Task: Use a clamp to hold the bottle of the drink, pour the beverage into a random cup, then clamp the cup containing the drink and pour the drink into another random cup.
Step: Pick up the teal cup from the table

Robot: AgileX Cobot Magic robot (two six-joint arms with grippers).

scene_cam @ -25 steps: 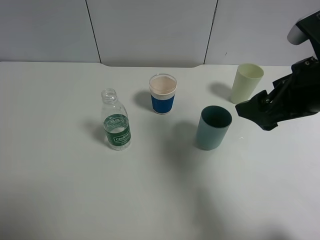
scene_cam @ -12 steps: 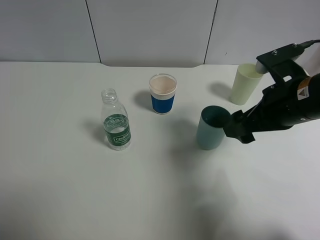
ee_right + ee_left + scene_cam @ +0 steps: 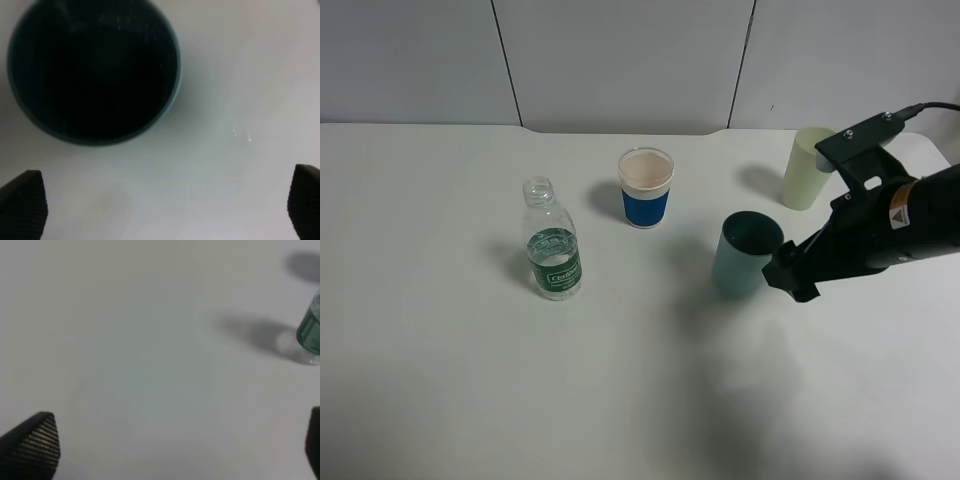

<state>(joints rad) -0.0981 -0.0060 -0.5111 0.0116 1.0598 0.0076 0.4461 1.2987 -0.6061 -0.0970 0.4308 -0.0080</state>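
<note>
Currently the right gripper [image 3: 788,273] sits low, just beside the teal tumbler [image 3: 746,256] on the side away from the bottle [image 3: 552,246]. Its wrist view shows the two dark fingertips spread wide with only bare tabletop between them, so the tool is released and grasps nothing; the tumbler [image 3: 92,70] lies ahead of the gap, not yet inside it. Whether a finger touches the tumbler wall cannot be told. Judgement: this wide spread and low approach suit closing around the tumbler body for the second pour. The tumbler interior reads dark; liquid level not discernible. A few small glints [image 3: 242,135] on the surface near the tumbler may be droplets. The bottle stands upright, uncapped, well apart from the right arm, green label facing the camera. The left gripper [image 3: 172,445] is likewise spread and empty, with the bottle [image 3: 312,332] at the edge of its view, so it looks parked clear of the work. The white cup with a blue band [image 3: 646,190] and the pale yellow-green tumbler [image 3: 808,168] stand upright farther back, either one a possible receiver. The table [image 3: 440,380] is plain matte white; behind it, pale grey wall panels [image 3: 620,60] with dark seams.
</note>
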